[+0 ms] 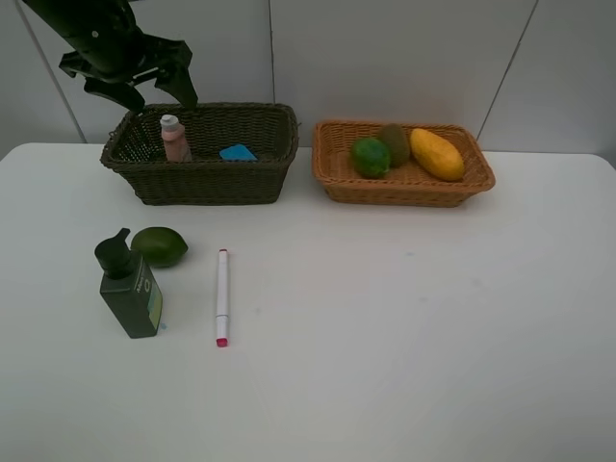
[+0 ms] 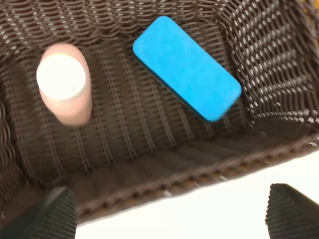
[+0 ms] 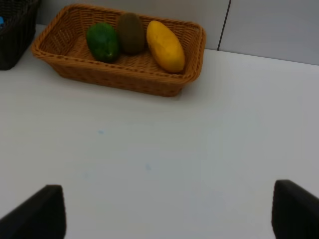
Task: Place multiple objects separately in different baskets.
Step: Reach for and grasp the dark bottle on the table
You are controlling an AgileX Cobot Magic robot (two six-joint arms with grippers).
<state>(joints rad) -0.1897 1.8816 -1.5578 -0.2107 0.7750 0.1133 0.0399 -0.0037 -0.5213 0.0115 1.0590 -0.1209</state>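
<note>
Dark basket [image 1: 202, 154], far-left corner: holds pink bottle [image 1: 174, 138] and blue eraser [image 1: 237, 152], likely your non-food group.
Tan basket [image 1: 402, 166], far edge: green fruit [image 1: 370, 157], kiwi [image 1: 394, 142], mango [image 1: 436, 154].
Yours to sort, left edge: second green fruit [image 1: 159, 246], pump bottle [image 1: 130, 287], marker [image 1: 222, 296].
Left gripper [image 1: 159, 87]: wide, empty, above the dark basket.
Right gripper [image 3: 169, 209]: wide, empty.

White table [image 1: 404, 385] is taking up most of the high view, with its far edge running across at 12 o'clock. The surface is reading matte and evenly lit. Two faint bluish specks [image 3: 101, 132] are showing on the tabletop in the right wrist view, well apart from each other and too small to identify. Pale grey wall [image 1: 385, 58] is standing behind the table at 12 o'clock. A dark vertical seam [image 1: 270, 48] is dividing its panels at 12 o'clock, and a slanted seam [image 1: 508, 67] is crossing toward 2 o'clock.
</note>
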